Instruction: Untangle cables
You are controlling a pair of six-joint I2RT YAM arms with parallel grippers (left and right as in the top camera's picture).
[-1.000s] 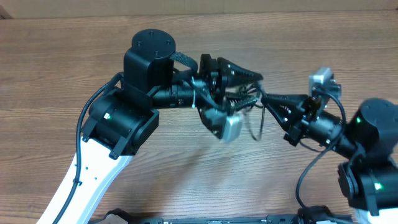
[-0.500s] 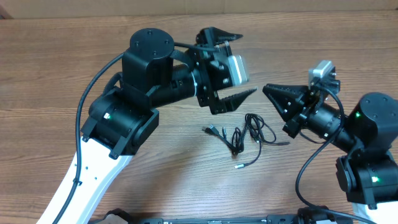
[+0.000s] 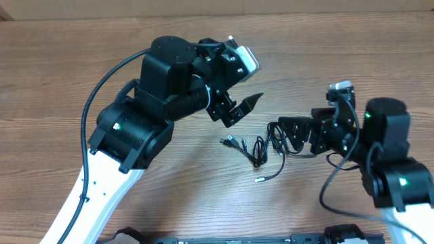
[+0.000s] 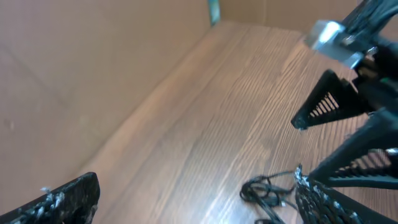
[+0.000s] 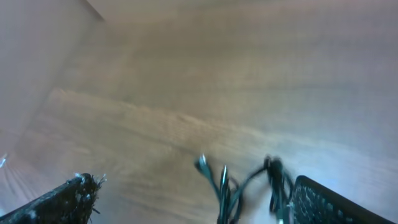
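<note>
- Cables [image 3: 261,150]: small loose black tangle on the desk [image 3: 61,61], approx. mid-desk, between the two arms.
- One plug end [image 3: 228,141] sticks out at the tangle's left. A second, silver-tipped, lies on the desk at the end of a strand trailing toward the arms' bases.
- L pincer [image 4: 196,183]: spread wide and empty, up off the desk, above and to the left of the tangle.
- L wrist cam: cables [image 4: 266,190] lie on the desk low in view, beside the pincer's right-hand finger.
- R pincer [image 5: 199,190]: also spread, nothing pinched, over the tangle's right edge.
- R wrist cam is blurred; cables [image 5: 222,190] show as dark strands between the two tips, nearer the right-hand one.
- From overhead the R pincer [image 3: 283,129] overlaps the nearest loops. Can't tell if it touches them.
- L wrist cam also shows the R pincer's fingers [image 4: 326,99] set apart, tips pointing at the tangle.
</note>
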